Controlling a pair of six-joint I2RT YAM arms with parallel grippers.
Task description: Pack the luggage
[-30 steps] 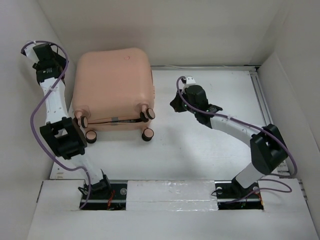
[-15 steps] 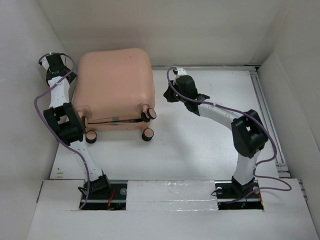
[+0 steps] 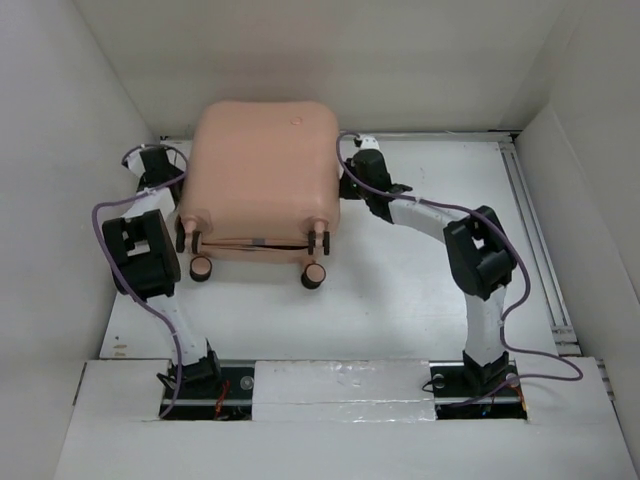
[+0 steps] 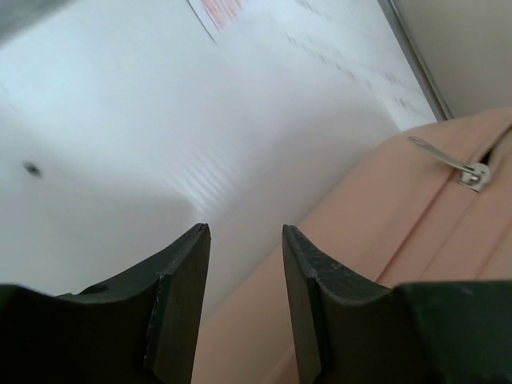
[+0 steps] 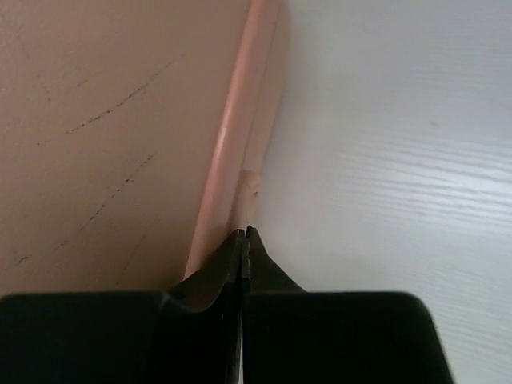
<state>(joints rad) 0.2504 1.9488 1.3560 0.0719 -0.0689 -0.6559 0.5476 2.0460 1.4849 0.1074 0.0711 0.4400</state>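
Note:
The luggage (image 3: 265, 170), a pale salmon-pink hard-shell suitcase, lies shut on the white table at the back, its wheels (image 3: 314, 276) toward the arms. My left gripper (image 3: 172, 182) is at its left side. In the left wrist view this gripper (image 4: 244, 232) is open with nothing between its fingers, and the pink shell (image 4: 416, 208) with a metal zipper pull (image 4: 448, 164) lies just beyond. My right gripper (image 3: 346, 186) is at the suitcase's right side. It (image 5: 244, 232) is shut, with its tips against the shell's edge seam (image 5: 240, 144).
White enclosure walls stand close on the left (image 3: 60, 150) and right (image 3: 590, 200). A metal rail (image 3: 530, 230) runs along the table's right edge. Purple cables (image 3: 110, 215) loop off both arms. A printed label (image 4: 224, 12) is on the table near the left gripper.
The suitcase has shifted right, away from the left wall. The left arm came down beside its left flank, jaws narrowing. The right arm moved in against its right side.

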